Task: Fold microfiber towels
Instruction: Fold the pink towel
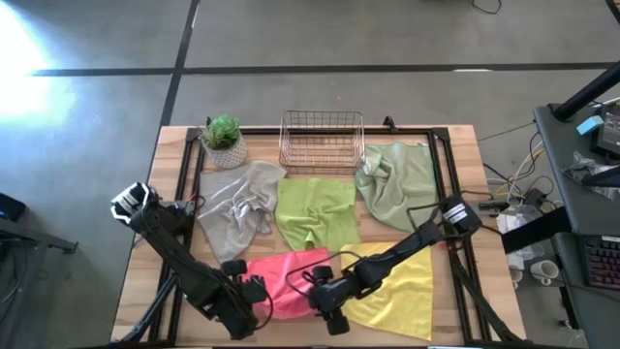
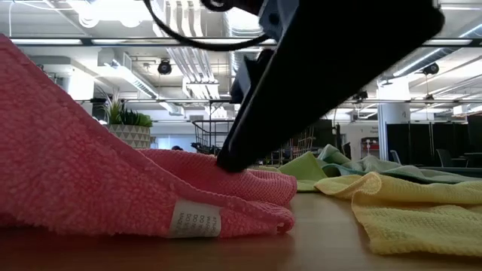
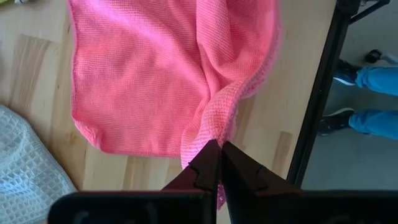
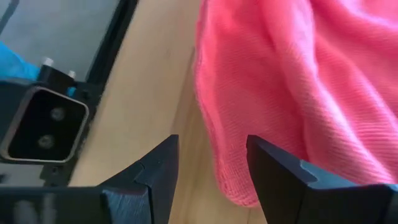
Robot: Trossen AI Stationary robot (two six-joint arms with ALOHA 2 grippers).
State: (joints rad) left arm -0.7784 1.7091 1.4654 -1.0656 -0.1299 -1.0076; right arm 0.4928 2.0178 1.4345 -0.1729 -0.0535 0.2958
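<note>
Folding has barely begun: your left gripper (image 3: 219, 155) pinches the hot pink towel (image 1: 281, 276) at the near edge, your right gripper (image 4: 211, 168) open beside it; four other towels lie unfolded.

Bare wood (image 1: 455, 291) right of yellow towel (image 1: 402, 291), basket (image 1: 322, 141) and plant (image 1: 224, 142) blocking far edge

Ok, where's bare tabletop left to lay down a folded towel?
Bare wood shows right of the sage green towel and yellow towel, along the table's right edge, and left of the grey towel toward the front-left. The middle is crowded: lime towel, pink towel, both grippers.
</note>
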